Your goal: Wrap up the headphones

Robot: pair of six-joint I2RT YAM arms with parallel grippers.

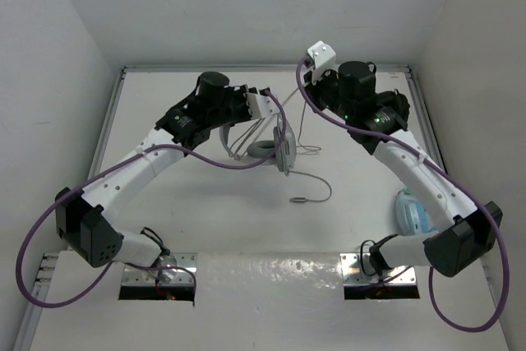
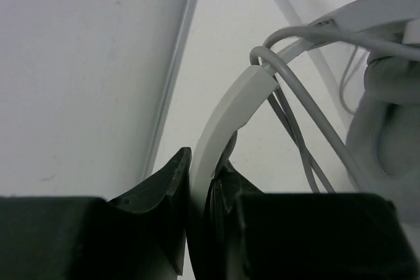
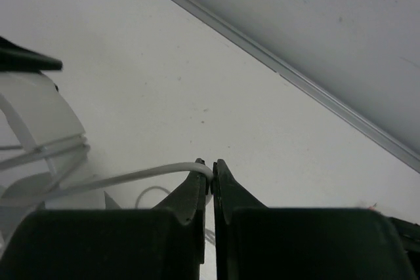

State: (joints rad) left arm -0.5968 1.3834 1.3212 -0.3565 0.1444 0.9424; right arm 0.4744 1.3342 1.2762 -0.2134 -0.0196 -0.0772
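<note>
The white headphones (image 1: 271, 150) hang above the table's far middle, held up by the headband. My left gripper (image 1: 267, 108) is shut on the curved headband (image 2: 230, 103), which runs up between the jaws (image 2: 197, 172). A padded earcup (image 2: 387, 116) hangs to the right, with loops of the thin grey cable (image 2: 295, 106) over the headband. My right gripper (image 1: 306, 78) is raised to the right of the headphones and shut on the cable (image 3: 131, 178) at its tips (image 3: 212, 167). The cable's plug end (image 1: 300, 200) lies on the table in front.
A light blue thing lies at the right edge of the table beside my right arm. White walls stand close at the back and on both sides. A raised rim (image 3: 315, 86) runs along the table's far edge.
</note>
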